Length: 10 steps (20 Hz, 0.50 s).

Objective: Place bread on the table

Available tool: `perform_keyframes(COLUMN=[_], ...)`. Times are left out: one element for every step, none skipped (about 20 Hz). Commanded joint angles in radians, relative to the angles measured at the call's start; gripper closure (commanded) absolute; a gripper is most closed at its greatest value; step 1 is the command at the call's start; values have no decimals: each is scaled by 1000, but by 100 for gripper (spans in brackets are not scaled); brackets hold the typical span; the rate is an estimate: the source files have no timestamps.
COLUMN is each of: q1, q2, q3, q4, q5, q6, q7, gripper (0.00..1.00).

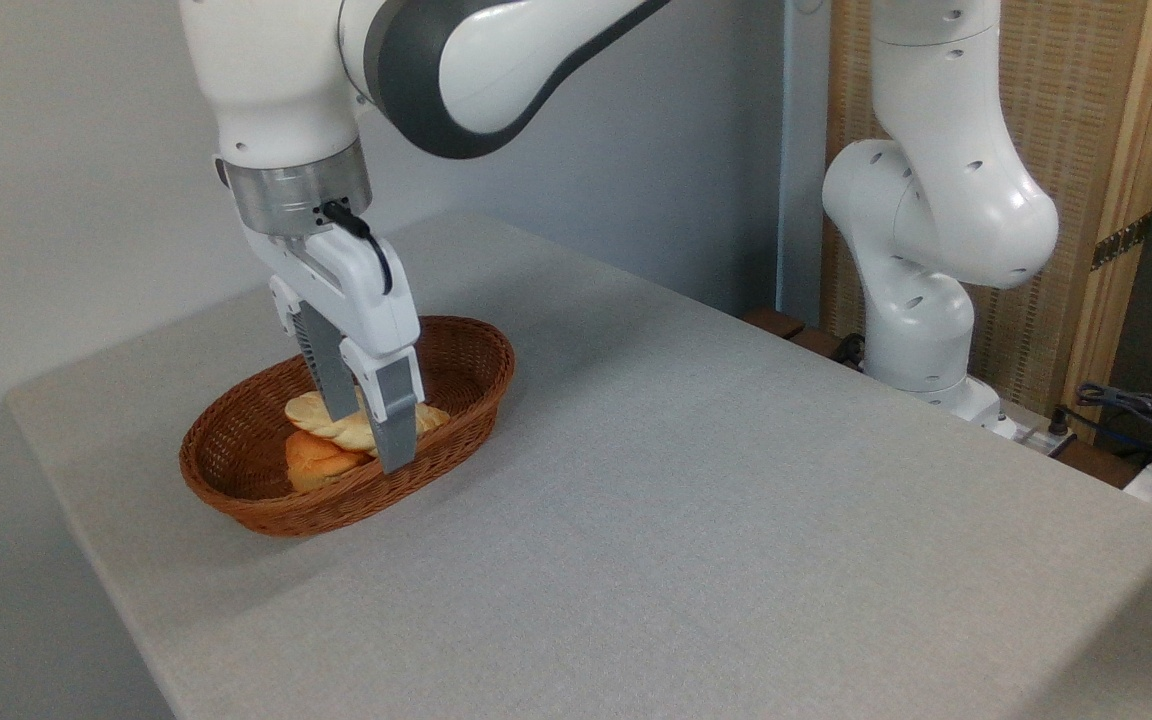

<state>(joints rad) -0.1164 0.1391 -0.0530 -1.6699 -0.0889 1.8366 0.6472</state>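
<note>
Bread (331, 424) lying inside wicker basket (236, 480), resting partly on smaller orange roll (314, 461). Hand (368, 432) lowered into basket, fingers either side of the loaf's middle; whether already pinching the loaf, impossible to tell. Nothing moved out yet: grasp to be confirmed, lift over the rim and set-down on bare grey worktop (696, 500) all remaining. Early stage, by appearances.

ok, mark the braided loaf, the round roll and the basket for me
braided loaf (308, 409): fixed camera, on its left end, clear of the fingers.
round roll (316, 461): fixed camera, on its orange-brown top.
basket (481, 345): fixed camera, on the right rim.
</note>
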Motion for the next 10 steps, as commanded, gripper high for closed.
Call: perform_keyframes(q1=[0, 0, 0, 0, 0, 0, 0, 0, 0, 0], q2=[2, 5, 14, 22, 25, 30, 34, 42, 48, 51], q3=[-25, -42, -48, -51, -59, -77, -85, -87, -88, -88], q4=[2, 2, 2, 2, 2, 2, 1, 1, 1, 2], q5=[-72, -78, -81, -84, -86, -98, -106, -106, -109, -109], q6=[49, 53, 56, 58, 61, 81, 102, 119, 125, 127], q7=[-1, -1, 0, 0, 0, 0, 0, 0, -1, 0], gripper=[0, 0, 0, 0, 0, 0, 0, 0, 0, 0])
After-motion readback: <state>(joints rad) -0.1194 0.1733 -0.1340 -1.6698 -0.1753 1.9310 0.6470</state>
